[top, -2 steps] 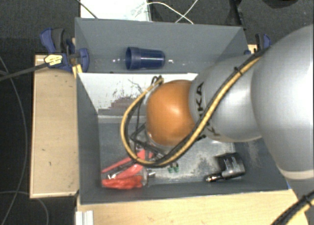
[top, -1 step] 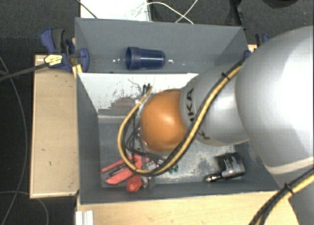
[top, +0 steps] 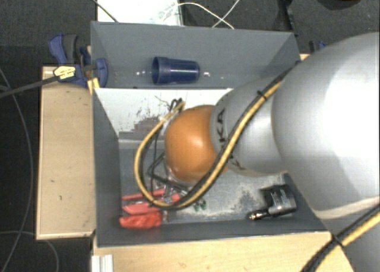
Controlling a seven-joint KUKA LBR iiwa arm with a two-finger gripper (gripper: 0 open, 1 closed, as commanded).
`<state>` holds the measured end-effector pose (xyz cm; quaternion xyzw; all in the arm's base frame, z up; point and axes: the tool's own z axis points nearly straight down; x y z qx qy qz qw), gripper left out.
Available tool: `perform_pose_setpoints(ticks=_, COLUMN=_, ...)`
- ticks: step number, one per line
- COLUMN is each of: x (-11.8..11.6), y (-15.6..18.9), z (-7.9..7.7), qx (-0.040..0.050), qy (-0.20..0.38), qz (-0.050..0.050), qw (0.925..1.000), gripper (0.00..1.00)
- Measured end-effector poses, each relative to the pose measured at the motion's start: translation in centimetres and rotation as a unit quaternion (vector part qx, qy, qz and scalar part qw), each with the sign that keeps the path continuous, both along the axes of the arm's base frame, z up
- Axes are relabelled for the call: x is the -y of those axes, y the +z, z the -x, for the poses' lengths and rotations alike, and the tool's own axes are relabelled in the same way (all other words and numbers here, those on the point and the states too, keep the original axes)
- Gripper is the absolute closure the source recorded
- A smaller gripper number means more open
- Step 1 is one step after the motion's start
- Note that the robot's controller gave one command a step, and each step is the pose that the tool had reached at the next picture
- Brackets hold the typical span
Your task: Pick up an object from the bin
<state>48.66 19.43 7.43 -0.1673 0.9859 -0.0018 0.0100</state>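
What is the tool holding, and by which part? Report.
Cannot be told: the robot's round orange cover hangs above the flat red pieces in the near-left corner of the grey metal bin, hiding any hold.

Left floor (top: 127,164) cluttered; red clump (top: 141,217), perhaps a black plug (top: 276,201), crowd near wall (top: 214,233)
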Motion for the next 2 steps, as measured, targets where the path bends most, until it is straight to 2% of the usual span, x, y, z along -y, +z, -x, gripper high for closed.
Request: perform_pose_setpoints(ticks=2, x=0.1, y=1.0, z=0.2, qx=-0.0018, qy=-0.002, qz=0.0, qw=1.0, gripper=1.0)
